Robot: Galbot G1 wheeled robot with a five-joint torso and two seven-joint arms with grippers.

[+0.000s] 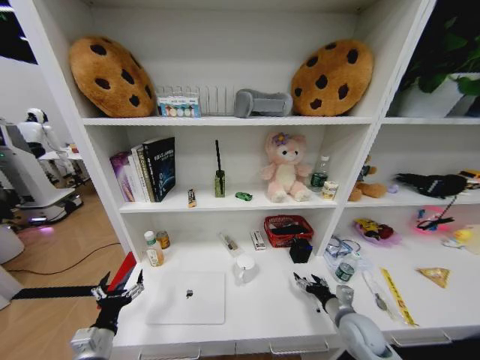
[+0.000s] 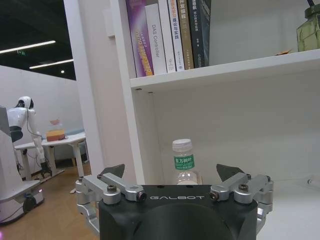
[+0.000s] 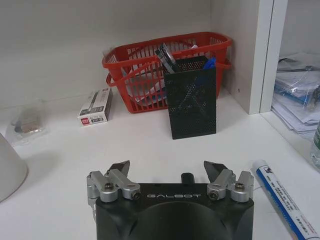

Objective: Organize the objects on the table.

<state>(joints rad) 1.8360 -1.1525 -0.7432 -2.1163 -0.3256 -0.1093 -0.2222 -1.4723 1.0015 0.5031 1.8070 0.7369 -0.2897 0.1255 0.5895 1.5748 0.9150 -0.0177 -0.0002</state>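
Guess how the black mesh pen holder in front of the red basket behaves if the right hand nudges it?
Likely light: the black mesh pen holder is thin perforated mesh. It looks tall for its footprint and stands upright, with pens at one corner, so a high push may tip it. A low push probably slides it toward the red basket.

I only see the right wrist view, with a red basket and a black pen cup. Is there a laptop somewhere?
Observer: Yes. A closed silver laptop lies flat on the table, to the left of your right end effector.
Operator: Where's the other arm?
Observer: The left end effector hovers open at the table's left edge, beside the laptop.
Operator: What is it facing?
Observer: A clear bottle with a green label stands upright ahead of it, below a shelf of books.
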